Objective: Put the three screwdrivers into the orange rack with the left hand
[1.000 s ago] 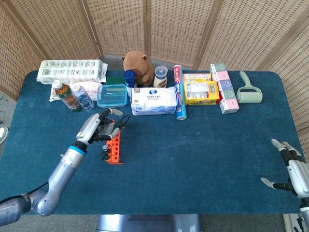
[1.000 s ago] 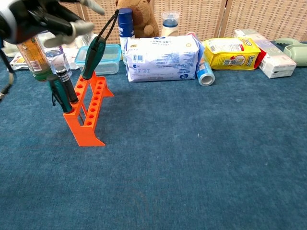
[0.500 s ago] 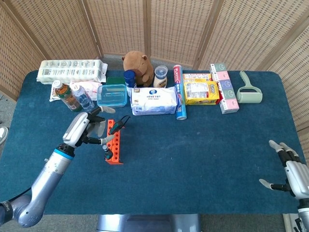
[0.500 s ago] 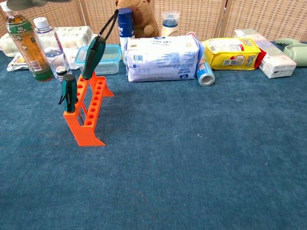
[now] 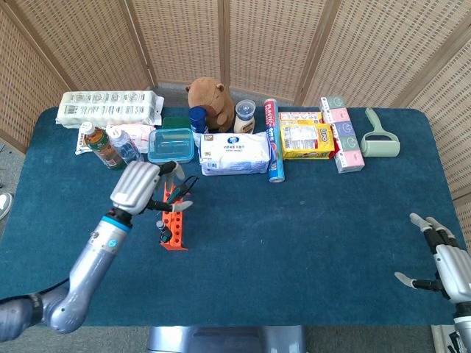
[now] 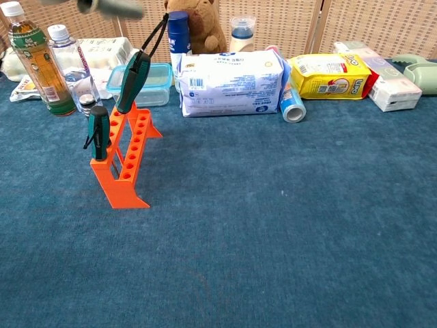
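The orange rack (image 6: 127, 193) (image 5: 176, 229) stands on the blue cloth, left of centre. A large green-handled screwdriver (image 6: 132, 80) with a black cord loop leans in its far end. In the near end stands a small green-handled screwdriver (image 6: 98, 132), and a dark handle with a silver cap (image 6: 87, 102) shows just behind it. My left hand (image 5: 140, 188) hovers over the rack's far end with its fingers apart and nothing in it; only its fingertips (image 6: 109, 6) reach the chest view's top edge. My right hand (image 5: 441, 257) hovers open at the table's right front corner.
Along the back stand two bottles (image 6: 42, 58), a clear blue box (image 6: 158, 80), a tissue pack (image 6: 229, 82), a blue can (image 6: 292, 104), a yellow bag (image 6: 329, 74) and a plush toy (image 5: 211, 101). A lint roller (image 5: 380, 140) lies back right.
My left hand let go of the small screwdrivers at the rack's near end, drew away to the left, then rose back over the rack. The screwdrivers stay standing in the rack.
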`<state>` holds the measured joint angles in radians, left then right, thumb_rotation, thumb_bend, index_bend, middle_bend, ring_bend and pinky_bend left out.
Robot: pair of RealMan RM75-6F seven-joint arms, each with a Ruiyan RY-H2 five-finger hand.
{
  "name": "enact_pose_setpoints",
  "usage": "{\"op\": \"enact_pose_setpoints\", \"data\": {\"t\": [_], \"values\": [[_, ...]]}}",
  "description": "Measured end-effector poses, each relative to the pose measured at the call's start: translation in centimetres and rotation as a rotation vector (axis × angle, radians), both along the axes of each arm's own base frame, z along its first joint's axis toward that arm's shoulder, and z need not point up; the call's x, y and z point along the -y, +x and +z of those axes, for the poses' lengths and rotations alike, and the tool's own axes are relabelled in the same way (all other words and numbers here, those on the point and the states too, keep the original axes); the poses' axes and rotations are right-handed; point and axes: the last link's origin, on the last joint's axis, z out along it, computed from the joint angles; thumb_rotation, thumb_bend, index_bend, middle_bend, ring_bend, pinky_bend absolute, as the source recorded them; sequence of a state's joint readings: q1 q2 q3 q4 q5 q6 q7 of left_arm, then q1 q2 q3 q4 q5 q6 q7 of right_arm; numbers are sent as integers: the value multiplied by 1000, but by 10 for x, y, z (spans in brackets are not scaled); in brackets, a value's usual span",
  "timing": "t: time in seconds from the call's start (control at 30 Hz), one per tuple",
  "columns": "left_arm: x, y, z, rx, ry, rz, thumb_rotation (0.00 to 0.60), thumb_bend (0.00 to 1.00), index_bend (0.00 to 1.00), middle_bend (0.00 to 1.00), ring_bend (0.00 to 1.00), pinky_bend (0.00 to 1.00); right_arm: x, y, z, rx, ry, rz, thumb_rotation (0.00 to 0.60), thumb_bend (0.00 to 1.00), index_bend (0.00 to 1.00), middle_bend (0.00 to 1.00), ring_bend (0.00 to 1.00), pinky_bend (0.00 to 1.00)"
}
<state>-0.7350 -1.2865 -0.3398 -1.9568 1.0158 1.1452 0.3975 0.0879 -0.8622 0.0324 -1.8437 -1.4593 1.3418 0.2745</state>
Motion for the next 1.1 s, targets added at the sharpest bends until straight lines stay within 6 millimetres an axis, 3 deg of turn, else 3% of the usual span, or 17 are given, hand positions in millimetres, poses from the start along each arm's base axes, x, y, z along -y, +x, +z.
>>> {"op": "enact_pose_setpoints", "data": {"t": [0.17, 0.37, 0.57, 0.73, 0.93, 1.1], "values": [[-10, 22, -17, -100, 78, -24, 160, 0, 493, 637, 685, 871, 0, 0, 0, -2, 0, 1, 600, 0, 0, 150, 7, 0], [-17, 46, -32, -65, 103, -72, 166, 0, 493, 623, 685, 871, 1, 0, 0, -3, -1, -5, 600, 0, 0, 150, 6, 0], [-30, 65, -44, -109, 156, -112, 171, 0, 493, 499, 659, 860, 3, -3, -1, -6, -1, -16, 600, 0, 0, 151, 6, 0], [-39, 74, -52, -196, 194, -127, 181, 0, 493, 402, 607, 848, 5, -5, -1, -7, -2, -29, 600, 0, 0, 152, 7, 0], [-45, 81, -74, -247, 138, -120, 233, 0, 493, 393, 604, 848, 7, -7, 1, -6, -13, -39, 600, 0, 0, 153, 6, 0], [-39, 79, -77, -264, 94, -99, 252, 0, 493, 393, 604, 848, 8, -8, 2, -3, -17, -41, 600, 0, 0, 153, 7, 0]]}}
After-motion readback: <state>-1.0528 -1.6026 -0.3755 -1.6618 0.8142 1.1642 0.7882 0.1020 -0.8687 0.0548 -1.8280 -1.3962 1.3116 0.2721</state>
